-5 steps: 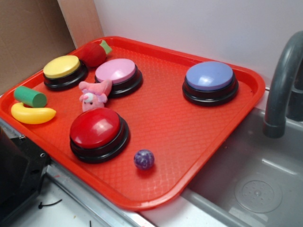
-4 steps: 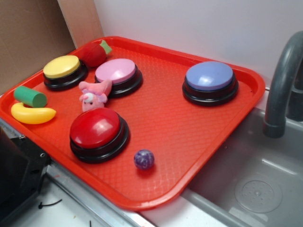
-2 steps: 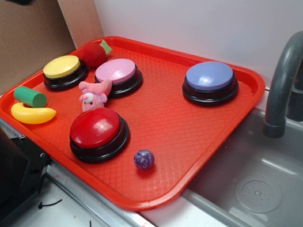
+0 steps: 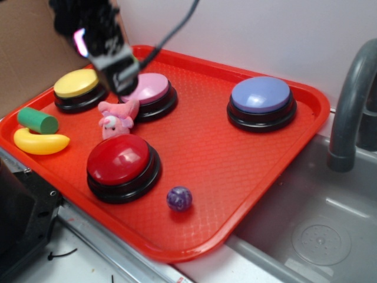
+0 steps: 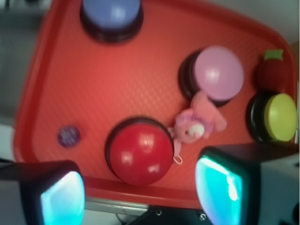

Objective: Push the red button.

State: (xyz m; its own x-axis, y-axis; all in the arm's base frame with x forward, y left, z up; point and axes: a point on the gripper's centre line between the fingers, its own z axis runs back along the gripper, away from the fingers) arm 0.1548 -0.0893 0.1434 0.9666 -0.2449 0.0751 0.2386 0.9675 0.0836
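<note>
The red button [image 4: 121, 162] is a glossy red dome on a black base at the front left of the red tray [image 4: 253, 177]. In the wrist view the red button [image 5: 140, 152] lies just ahead of the gap between my fingers. My gripper [image 4: 121, 73] hangs blurred high above the back left of the tray, between the yellow and pink buttons, well clear of the red button. Seen from the wrist, the gripper [image 5: 140, 194] is open, its teal pads [image 5: 218, 185] wide apart with nothing between them.
On the tray are a pink button [image 4: 144, 89], a yellow button [image 4: 78, 84], a blue button [image 4: 261, 95], a pink plush [image 4: 118, 118] touching the red button's far side, a banana [image 4: 40, 142], a green cylinder [image 4: 36, 120], a purple ball [image 4: 179, 198] and a plush strawberry [image 5: 272, 72]. A sink [image 4: 318, 230] and faucet [image 4: 350, 106] lie to the right.
The arm has come into the exterior view from the top left and now covers the strawberry. Nothing on the tray has moved.
</note>
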